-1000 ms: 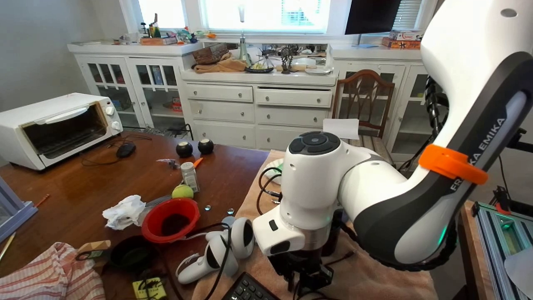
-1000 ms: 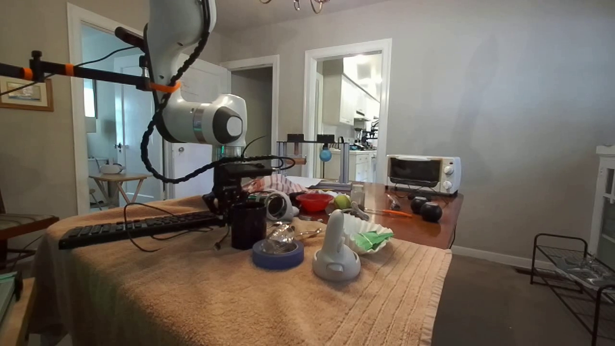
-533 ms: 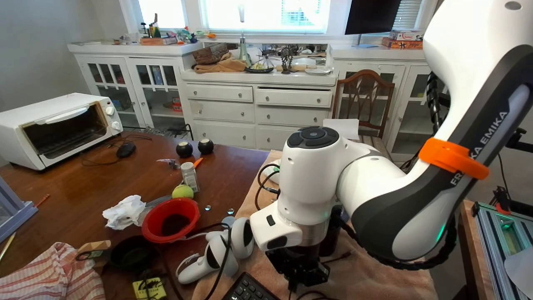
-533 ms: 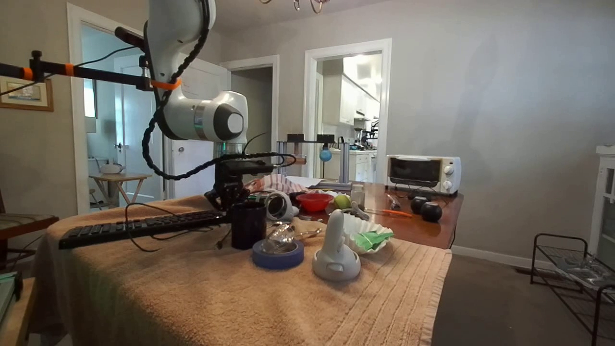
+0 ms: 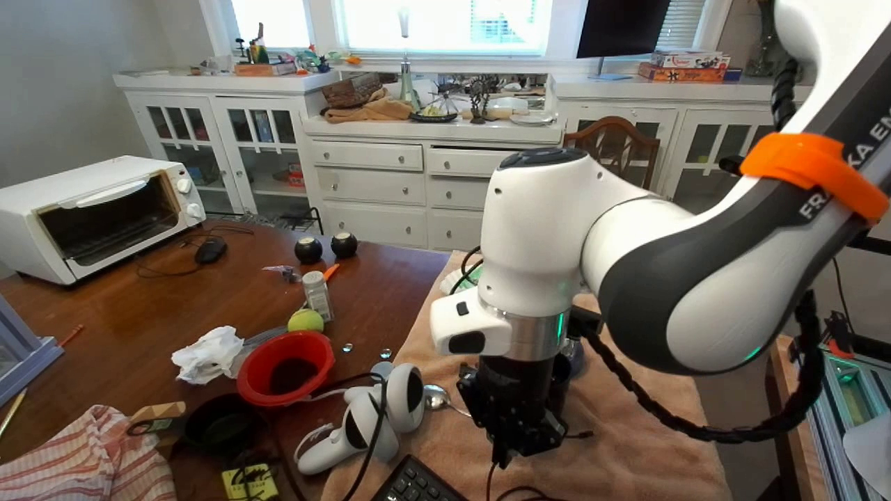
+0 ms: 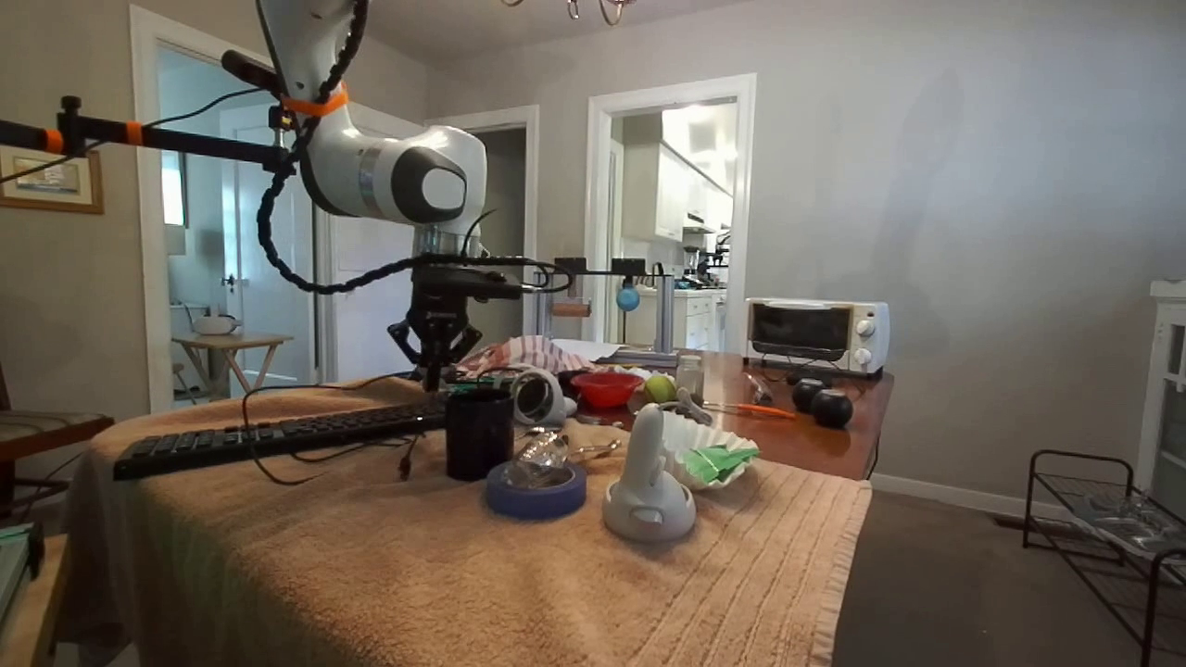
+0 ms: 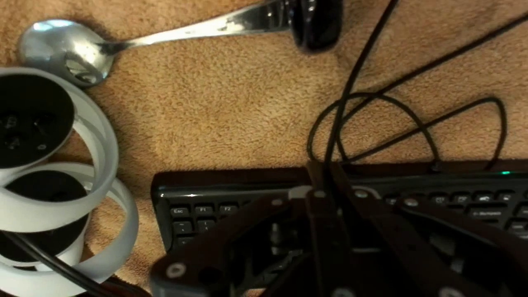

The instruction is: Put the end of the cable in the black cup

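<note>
The cable (image 7: pixel 339 119) is a thin black cord. My gripper (image 7: pixel 327 167) is shut on it, with the cord running up out of the fingertips in the wrist view. In the exterior views the gripper (image 5: pixel 502 462) (image 6: pixel 433 382) hangs pointing down above the keyboard, beside the black cup. The cable (image 6: pixel 246 426) loops over the keyboard, and its plug end (image 6: pixel 405 465) hangs low by the cup's side. The black cup (image 6: pixel 479 435) stands upright on the towel. It is partly hidden behind the gripper in an exterior view (image 5: pixel 560 381), and only its edge shows in the wrist view (image 7: pixel 317 27).
The black keyboard (image 7: pixel 231 181) lies under the gripper. A spoon (image 7: pixel 66 51) and white ring controllers (image 7: pixel 105 136) lie on the tan towel. Blue tape (image 6: pixel 536 500), a white controller (image 6: pixel 649 505) and a paper dish (image 6: pixel 681 445) are near the cup. A red bowl (image 5: pixel 317 369) is on the table.
My gripper has risen from low by the keyboard, with the cable in its fingers. The plug end has shifted slightly away from the cup. The spoon has come into view in an exterior view.
</note>
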`<action>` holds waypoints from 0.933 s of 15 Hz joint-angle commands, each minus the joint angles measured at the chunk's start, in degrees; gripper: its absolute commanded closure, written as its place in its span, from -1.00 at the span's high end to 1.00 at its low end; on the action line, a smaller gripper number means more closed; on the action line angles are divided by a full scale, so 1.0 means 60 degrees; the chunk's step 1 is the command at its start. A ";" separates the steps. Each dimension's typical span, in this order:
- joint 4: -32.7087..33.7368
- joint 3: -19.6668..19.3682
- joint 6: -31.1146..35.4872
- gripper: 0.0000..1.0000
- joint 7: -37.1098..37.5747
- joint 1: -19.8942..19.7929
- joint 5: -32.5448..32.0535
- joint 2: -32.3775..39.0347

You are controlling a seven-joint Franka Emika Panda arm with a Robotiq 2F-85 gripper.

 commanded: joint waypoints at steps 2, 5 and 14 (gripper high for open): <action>-0.0630 0.0405 -0.1503 -0.98 -0.0754 -0.0597 0.2718 -0.1573; -0.0658 0.0034 -0.2526 -0.98 -0.1952 -0.0477 0.4660 -0.2551; -0.0224 -0.2106 -0.3330 -0.98 -0.5252 0.0050 0.7499 -0.3692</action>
